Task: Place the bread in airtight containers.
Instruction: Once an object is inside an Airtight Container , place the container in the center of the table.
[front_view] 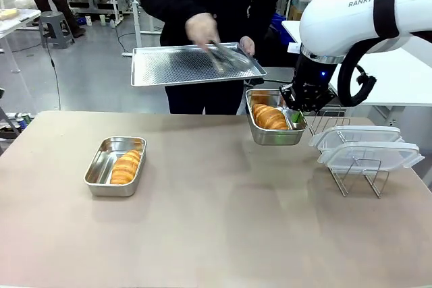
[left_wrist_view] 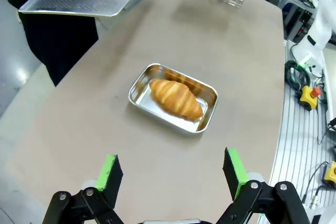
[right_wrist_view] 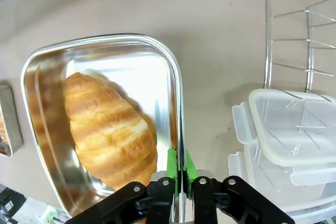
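Note:
One croissant (front_view: 126,166) lies in a steel container (front_view: 101,179) on the table's left side. My left gripper (left_wrist_view: 172,174) hovers open above and short of that container (left_wrist_view: 202,126) and its croissant (left_wrist_view: 176,98), with nothing between its fingers. At the back right, my right gripper (front_view: 297,116) is shut on the rim of a second container (front_view: 275,137), which holds another croissant (front_view: 270,117) and seems to hang slightly above the table. In the right wrist view the green pads (right_wrist_view: 171,163) pinch that container's thin wall (right_wrist_view: 105,40), the croissant (right_wrist_view: 107,129) lying just left of them.
Across the table a person holds a flat perforated tray (front_view: 182,65) and tongs (front_view: 219,55) above the far edge. Two clear lids (front_view: 368,146) rest on a wire rack (front_view: 358,177) at the right, close to my right gripper. The table's middle and front lie bare.

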Controlling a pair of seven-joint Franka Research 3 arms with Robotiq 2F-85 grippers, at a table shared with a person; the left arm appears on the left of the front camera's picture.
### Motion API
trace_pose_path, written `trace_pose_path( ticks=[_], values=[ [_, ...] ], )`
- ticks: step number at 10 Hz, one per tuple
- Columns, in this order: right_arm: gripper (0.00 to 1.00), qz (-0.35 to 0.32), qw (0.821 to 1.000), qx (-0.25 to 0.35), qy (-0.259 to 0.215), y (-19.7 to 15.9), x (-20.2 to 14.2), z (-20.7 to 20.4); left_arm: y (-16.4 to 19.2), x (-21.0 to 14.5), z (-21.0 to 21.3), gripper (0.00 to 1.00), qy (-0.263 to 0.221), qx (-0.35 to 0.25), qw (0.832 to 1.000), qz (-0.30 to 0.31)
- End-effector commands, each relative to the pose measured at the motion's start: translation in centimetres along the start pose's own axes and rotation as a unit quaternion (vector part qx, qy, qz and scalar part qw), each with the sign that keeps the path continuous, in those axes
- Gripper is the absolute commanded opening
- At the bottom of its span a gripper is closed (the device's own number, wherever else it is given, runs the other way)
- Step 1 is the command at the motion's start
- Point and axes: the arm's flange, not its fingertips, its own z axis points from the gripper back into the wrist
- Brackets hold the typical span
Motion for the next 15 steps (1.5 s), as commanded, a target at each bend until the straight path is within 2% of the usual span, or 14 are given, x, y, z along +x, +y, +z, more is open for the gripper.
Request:
trace_pose_path(
  ticks=[1, 8, 9, 11, 15],
  values=[
    [0.0, -0.006, 1.0, 0.0, -0.003, 0.0, 0.0, 0.3, 0.0, 0.1, 0.1, 1.0, 0.005, 0.001, 1.0, -0.005],
    [0.0, -0.006, 1.0, 0.0, -0.003, 0.0, 0.0, 0.3, 0.0, 0.1, 0.1, 1.0, 0.005, 0.001, 1.0, -0.005],
    [0.05, 0.0, 1.0, 0.0, 0.0, 0.0, 0.0, 0.0, 0.0, 0.1, 0.1, 1.0, 0.005, 0.001, 1.0, -0.005],
    [0.05, -0.035, 0.999, -0.03, 0.004, 1.6, 0.8, -4.0, 0.0, 0.1, 0.1, 1.0, 0.005, 0.001, 1.0, -0.005],
    [0.05, -0.03, 0.999, -0.032, 0.012, 2.9, -1.9, -10.4, 0.0, 0.1, 0.1, 1.0, 0.005, 0.001, 1.0, -0.005]
  ],
)
